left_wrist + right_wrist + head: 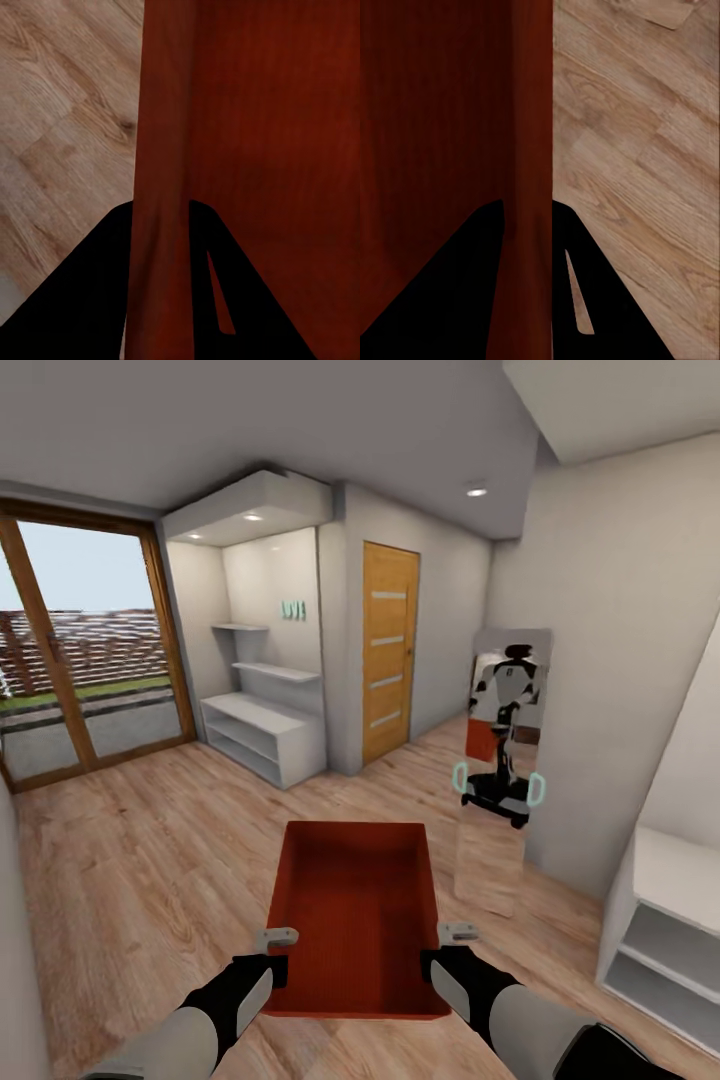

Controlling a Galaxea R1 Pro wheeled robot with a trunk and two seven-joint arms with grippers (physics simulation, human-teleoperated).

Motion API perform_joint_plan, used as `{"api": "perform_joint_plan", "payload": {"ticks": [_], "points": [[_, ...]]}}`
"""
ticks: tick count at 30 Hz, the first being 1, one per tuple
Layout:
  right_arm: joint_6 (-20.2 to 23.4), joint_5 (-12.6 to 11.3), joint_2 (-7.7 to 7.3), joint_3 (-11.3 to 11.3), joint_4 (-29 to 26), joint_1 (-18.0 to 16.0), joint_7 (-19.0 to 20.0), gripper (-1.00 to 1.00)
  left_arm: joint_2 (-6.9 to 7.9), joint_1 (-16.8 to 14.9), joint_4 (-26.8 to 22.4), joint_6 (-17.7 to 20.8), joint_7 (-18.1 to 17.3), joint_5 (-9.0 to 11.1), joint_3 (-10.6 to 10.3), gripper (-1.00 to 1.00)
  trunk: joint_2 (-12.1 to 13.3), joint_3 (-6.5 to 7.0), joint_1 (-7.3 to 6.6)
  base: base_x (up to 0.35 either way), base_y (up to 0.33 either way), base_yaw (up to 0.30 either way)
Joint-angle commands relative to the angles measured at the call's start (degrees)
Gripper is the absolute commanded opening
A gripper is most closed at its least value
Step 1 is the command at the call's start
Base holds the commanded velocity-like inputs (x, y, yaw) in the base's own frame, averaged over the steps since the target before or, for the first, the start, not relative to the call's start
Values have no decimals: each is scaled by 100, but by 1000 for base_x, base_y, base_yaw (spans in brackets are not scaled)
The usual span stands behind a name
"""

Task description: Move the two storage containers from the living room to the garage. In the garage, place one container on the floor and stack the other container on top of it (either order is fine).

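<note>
One orange-red storage container (360, 900) hangs level in front of me above light wood plank flooring, its open top facing up and nothing inside. My left gripper (275, 950) is shut on its left wall near the close end, and my right gripper (450, 945) is shut on its right wall opposite. In the left wrist view the container's wall (161, 112) runs between the black fingers of the left gripper (161, 206). The right wrist view shows the same clamp: the container wall (529, 112) pinched by the right gripper (526, 202). The garage is out of view.
Glass doors (80, 650) with wood frames stand at the left. White shelving (265, 730) fills an alcove ahead, next to a closed wooden door (388, 650). A tall mirror (505, 760) leans on the right wall, reflecting me. A white cabinet (670, 920) stands near right.
</note>
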Motion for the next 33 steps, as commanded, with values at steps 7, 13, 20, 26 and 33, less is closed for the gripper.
{"api": "perform_joint_plan", "payload": {"ticks": [7,13,20,26,33], "points": [[-221,186,-18,-44,-16,-6,-59,-100,33,6,7,48,63,-46,-35,-100,-4,-2,5,322,0,267],[-221,186,-18,-46,-16,-6,-59,-100,36,6,7,48,67,-47,-36,-100,-4,-2,5,322,0,33],[-221,186,-18,-43,-16,-6,-59,-100,33,6,7,50,65,-46,-35,-100,-4,-2,5,322,0,1],[-221,186,-18,-43,-16,-6,-59,-100,36,6,7,55,63,-47,-36,-100,-4,-2,5,322,0,0],[-221,186,-18,-45,-16,-6,-59,-100,35,6,7,48,62,-46,-36,-100,-4,-2,5,322,0,0]]}}
